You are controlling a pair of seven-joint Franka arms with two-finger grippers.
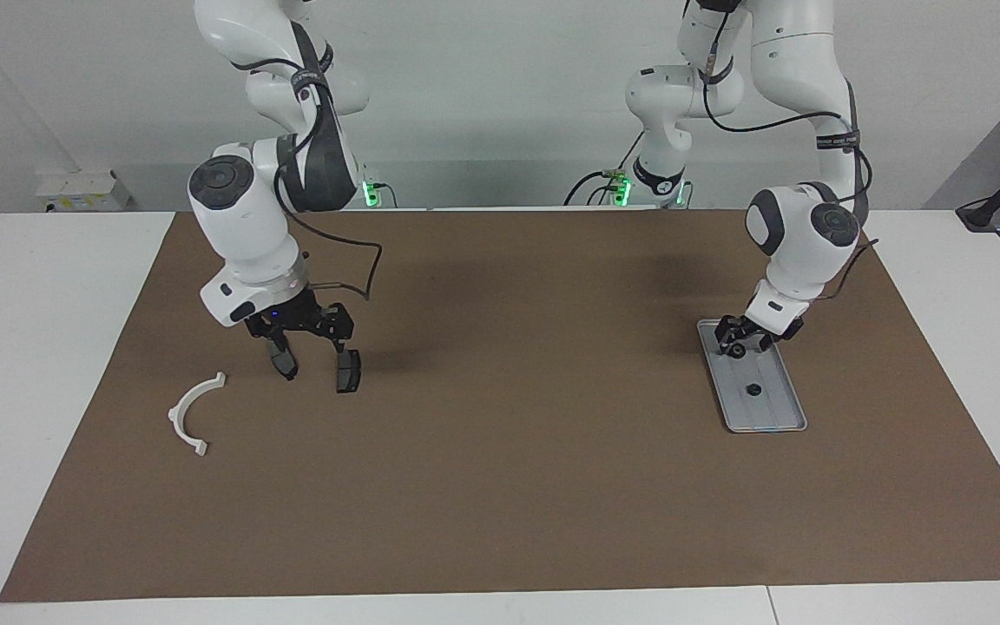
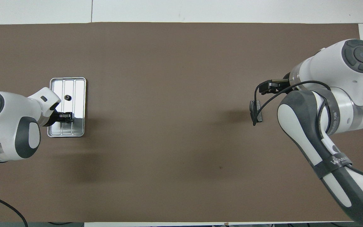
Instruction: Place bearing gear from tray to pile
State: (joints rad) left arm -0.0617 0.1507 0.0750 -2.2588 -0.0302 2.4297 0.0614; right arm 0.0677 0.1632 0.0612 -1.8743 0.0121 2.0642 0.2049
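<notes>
the brown mat (image 1: pixel 500 486) fills most of both views. toward the right edge of the facing view lies the silver tray (image 1: pixel 782 410), long side running up and down the frame. at the lower left of that view the white half-ring bracket (image 1: pixel 174 412) lies alone, and up and right of it are the two dark brake pads (image 1: pixel 348 371); together they make the pile. the right gripper (image 1: pixel 313 358) sits low there with its fingers spread wide, one tip by each pad; whether they touch the pads i cannot tell. the left gripper (image 2: pixel 66 116) is down in the upper end of the tray as the facing view shows it, fingers drawn in around a small dark gear (image 1: pixel 736 351) that sits right between the tips. how firmly they bite does not show. a second gear (image 1: pixel 753 389) lies loose lower in the tray, apart from the gripper. the gear is probably hard, stiff metal, light for this arm but dense, likely to roll or skid on the smooth ridged tray. the toothed rim should give purchase, so a pinch straight across the rim seems best.
</notes>
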